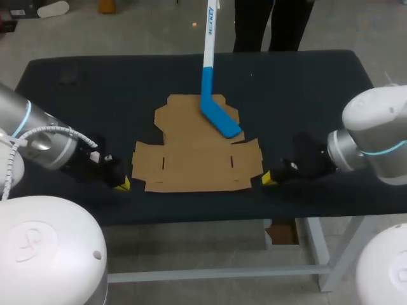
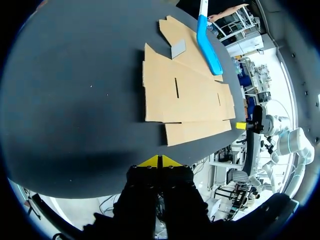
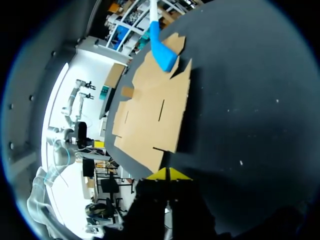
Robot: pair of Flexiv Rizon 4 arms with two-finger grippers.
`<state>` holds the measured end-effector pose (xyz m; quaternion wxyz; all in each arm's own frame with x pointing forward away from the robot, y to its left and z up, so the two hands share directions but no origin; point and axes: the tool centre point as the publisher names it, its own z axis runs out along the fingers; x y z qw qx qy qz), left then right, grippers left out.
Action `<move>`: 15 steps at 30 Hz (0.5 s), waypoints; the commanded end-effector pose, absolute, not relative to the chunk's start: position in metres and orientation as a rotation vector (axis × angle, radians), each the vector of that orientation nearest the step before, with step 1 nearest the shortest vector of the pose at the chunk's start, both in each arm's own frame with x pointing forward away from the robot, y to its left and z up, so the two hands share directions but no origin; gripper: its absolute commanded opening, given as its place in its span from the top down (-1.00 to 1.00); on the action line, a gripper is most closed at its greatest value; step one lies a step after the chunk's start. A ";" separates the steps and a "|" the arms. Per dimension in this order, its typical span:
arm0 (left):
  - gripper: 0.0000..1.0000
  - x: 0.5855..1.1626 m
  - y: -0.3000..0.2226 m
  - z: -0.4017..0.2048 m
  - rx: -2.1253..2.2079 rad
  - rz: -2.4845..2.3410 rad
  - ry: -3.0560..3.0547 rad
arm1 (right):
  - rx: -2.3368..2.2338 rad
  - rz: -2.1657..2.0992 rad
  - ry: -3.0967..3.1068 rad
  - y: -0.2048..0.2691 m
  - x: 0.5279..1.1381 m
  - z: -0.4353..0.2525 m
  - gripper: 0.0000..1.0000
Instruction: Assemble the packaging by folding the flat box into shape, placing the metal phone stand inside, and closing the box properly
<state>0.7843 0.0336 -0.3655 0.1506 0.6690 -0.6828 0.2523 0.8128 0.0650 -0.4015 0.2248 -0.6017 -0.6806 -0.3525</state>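
Observation:
The flat brown cardboard box [image 1: 194, 152] lies unfolded in the middle of the dark table. A small tab of the cardboard sticks up by its far flap. My left gripper [image 1: 122, 184] is shut and empty, low over the table just off the cardboard's near left corner. My right gripper [image 1: 269, 180] is shut and empty just off the near right corner. In the left wrist view the cardboard [image 2: 185, 92] lies ahead of my shut yellow tips [image 2: 159, 161]. In the right wrist view it [image 3: 155, 110] lies ahead of the shut tips [image 3: 168, 173].
A person at the far edge holds a white and blue hockey stick [image 1: 215, 108] whose blue blade [image 2: 209, 45] rests on the far part of the cardboard. The table's front edge [image 1: 191, 219] runs close behind both grippers.

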 end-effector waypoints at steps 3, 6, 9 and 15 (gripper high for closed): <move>1.00 0.793 0.031 -0.373 1.909 0.706 -1.954 | -1.657 -0.984 -1.866 0.067 0.815 -0.409 1.00; 1.00 0.794 0.030 -0.374 1.902 0.710 -1.946 | -1.659 -0.988 -1.865 0.067 0.815 -0.408 1.00; 1.00 0.794 0.028 -0.377 1.897 0.712 -1.940 | -1.665 -0.993 -1.867 0.067 0.815 -0.407 1.00; 1.00 0.792 0.025 -0.380 1.887 0.709 -1.939 | -1.671 -0.996 -1.861 0.068 0.814 -0.409 1.00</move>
